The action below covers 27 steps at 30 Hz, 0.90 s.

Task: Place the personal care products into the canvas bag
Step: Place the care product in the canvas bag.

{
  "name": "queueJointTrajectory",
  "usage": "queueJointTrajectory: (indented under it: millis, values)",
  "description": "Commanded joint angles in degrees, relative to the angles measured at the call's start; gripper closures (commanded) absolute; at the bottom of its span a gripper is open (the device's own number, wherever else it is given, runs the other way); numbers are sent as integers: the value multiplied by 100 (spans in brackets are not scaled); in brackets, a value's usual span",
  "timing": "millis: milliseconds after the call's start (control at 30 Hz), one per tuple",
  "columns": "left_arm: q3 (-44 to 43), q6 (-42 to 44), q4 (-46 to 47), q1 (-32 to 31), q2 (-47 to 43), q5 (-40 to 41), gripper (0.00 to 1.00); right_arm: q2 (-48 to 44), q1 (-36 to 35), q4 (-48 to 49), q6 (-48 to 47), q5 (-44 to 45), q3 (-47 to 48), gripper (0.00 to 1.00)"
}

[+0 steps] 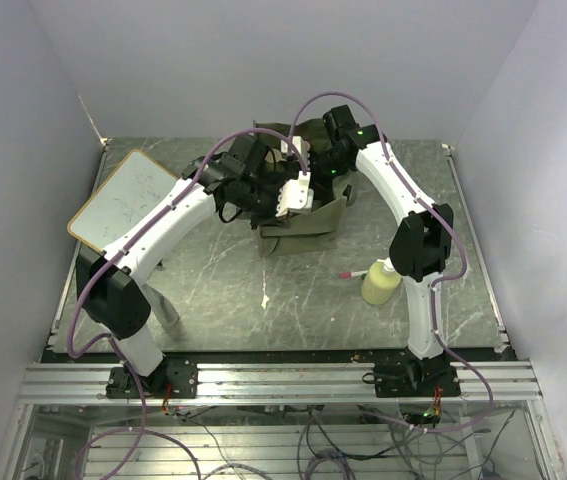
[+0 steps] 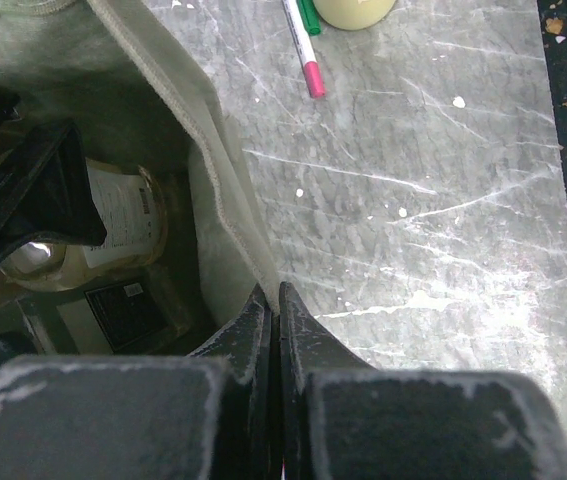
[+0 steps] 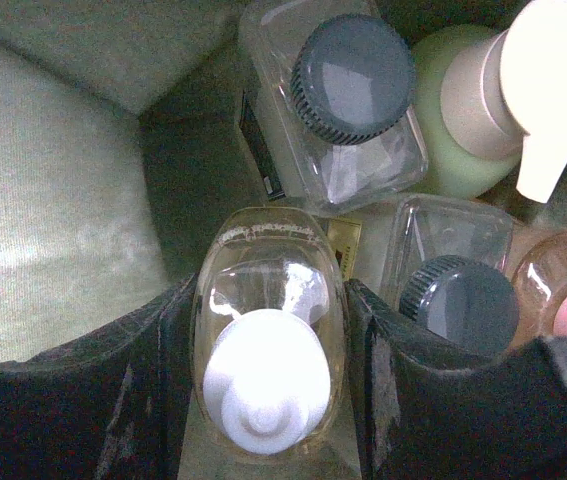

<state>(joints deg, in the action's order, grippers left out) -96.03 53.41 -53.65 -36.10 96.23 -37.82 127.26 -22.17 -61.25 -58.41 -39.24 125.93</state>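
The boxy olive-green canvas bag [image 1: 308,228] sits at the far middle of the table, and both my arms meet at it. My left gripper [image 2: 275,300] has its fingers pressed together on the bag's pale stitched rim, on the side facing the open tabletop. It is pinching the fabric so the mouth stays spread.

My right gripper [image 3: 268,290] reaches down into the bag from the far right. Its two black fingers hug the sides of a clear oval plastic bottle with a white cap [image 3: 265,340], so I read it as clamped on that bottle. The bottle stands upright with its cap uppermost and its long axis pointing straight up at the wrist. It sits low among products already inside, with a square clear jar with a dark ribbed lid [image 3: 353,85] and a pale green pump bottle [image 3: 458,140] close by. I judge that letting go calls for a straight lift along that axis, or the neighbours may tip.

One yellow-green plastic bottle with a white cap [image 1: 381,283] sits outside on the table, near and right of the bag. It is just beside a slim pink-tipped pen [image 1: 351,273] and close to my right arm, which is the nearer arm for it.
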Motion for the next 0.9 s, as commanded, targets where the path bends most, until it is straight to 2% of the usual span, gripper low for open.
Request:
queueJointTrajectory:
  millis: [0, 100, 633, 700, 867]
  values:
    - [-51, 107, -188, -11, -4, -476, 91, -14, -6, 113, -249, -27, 98, 86]
    - [-23, 91, -196, -18, 10, -503, 91, 15, -6, 105, -180, 15, 160, 79]
    - [41, 6, -114, -99, 29, -539, 90, 95, -14, 112, 40, 160, -113, 64]
    - [61, -28, -67, -124, 38, -534, 90, 81, -15, 207, 102, 211, -207, 57]
    - [36, -35, -39, -161, 100, -550, 90, 24, -15, 340, 182, 280, -321, 54]
